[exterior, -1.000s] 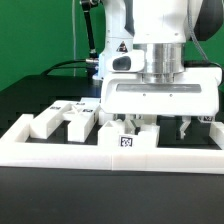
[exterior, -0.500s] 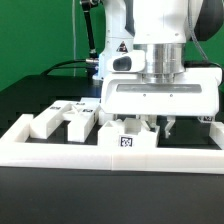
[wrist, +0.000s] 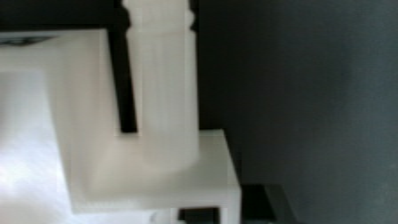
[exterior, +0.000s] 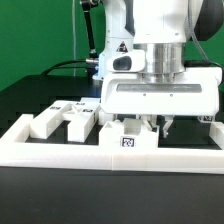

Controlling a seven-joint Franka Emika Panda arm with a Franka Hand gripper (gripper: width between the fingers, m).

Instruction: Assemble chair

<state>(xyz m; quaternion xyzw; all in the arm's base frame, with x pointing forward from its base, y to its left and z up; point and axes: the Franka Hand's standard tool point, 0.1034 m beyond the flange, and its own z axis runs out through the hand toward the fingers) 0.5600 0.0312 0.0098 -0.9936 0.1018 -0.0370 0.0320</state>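
Observation:
Loose white chair parts lie on the black table behind the low white border wall [exterior: 60, 150]. Two blocky ones [exterior: 45, 121] [exterior: 78, 118] sit toward the exterior view's left, and a tagged block [exterior: 128, 141] stands at the wall in the middle. My gripper [exterior: 160, 126] hangs low at the exterior view's right end of that block, fingers drawn together. The block's side wall is between them. The wrist view is filled by a white L-shaped chair part [wrist: 160, 130], its long bar ending in a notched tip. Dark fingertips [wrist: 267, 204] show at that part's corner.
The border wall runs along the front and turns back at the exterior view's left [exterior: 20, 128]. The big white arm and its broad hand [exterior: 160, 95] cover the parts behind them. A green backdrop stands behind the table.
The fingers stood wide apart a second ago and have closed together. The arm and the other parts have stayed where they were, but the tagged block has shifted slightly.

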